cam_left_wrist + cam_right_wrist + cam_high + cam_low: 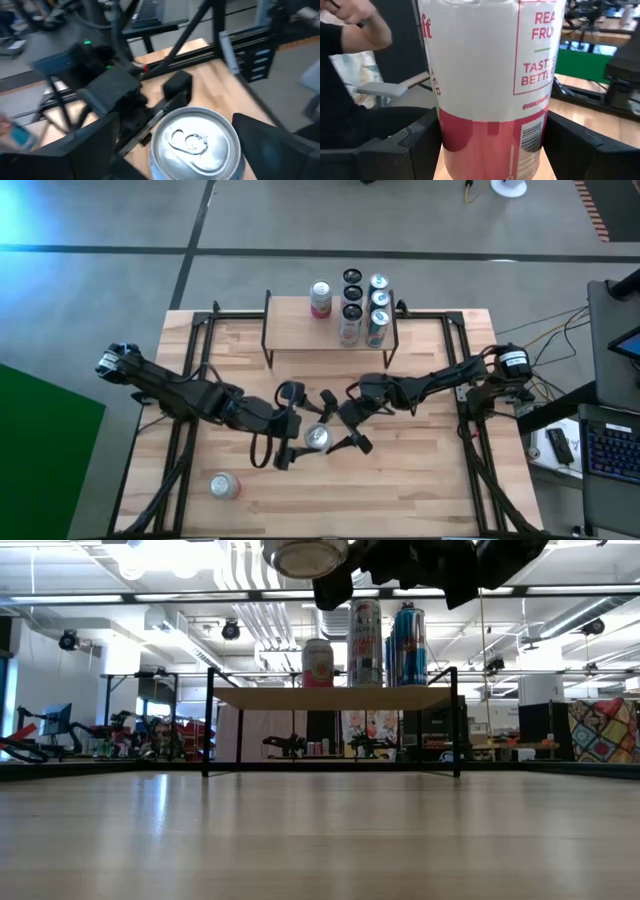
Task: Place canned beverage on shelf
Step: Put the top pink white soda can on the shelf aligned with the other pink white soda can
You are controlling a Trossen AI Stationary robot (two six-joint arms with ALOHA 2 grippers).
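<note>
Right wrist view: the canned beverage [490, 90] is filling the frame nearest the lens. It is standing upright between the fingers of the right gripper [492, 145], which are pressing on both its flanks. A person's arm [357, 25] is showing in the room beyond the gripper.
Left wrist view: the can's silver lid is sitting inside the left gripper [175, 150]. Whether that gripper is clamping or only flanking it cannot be told.
High view: both grippers are meeting at the can from opposite sides. The shelf [330, 330] is lying well ahead of them. The shelved cans [362, 305] are crowding its end nearer the right gripper. A spare can [224, 485] is lying on the tabletop [420, 500], nearer the picture's bottom edge than the left gripper and well apart from it.
Low view: the can is hanging above the level of the shelf plank, clear of the tabletop.
Step in hand (judgement): the can is probably passing between the grippers or being carried to the shelf. One gripper should be holding firmly before the other lets go. The can should be travelling upright, clearing the plank edge, and heading for the bare end.
View differences: only the low view is showing the can's height; the high and low views are showing the free shelf space; only the wrist views are showing contact.
</note>
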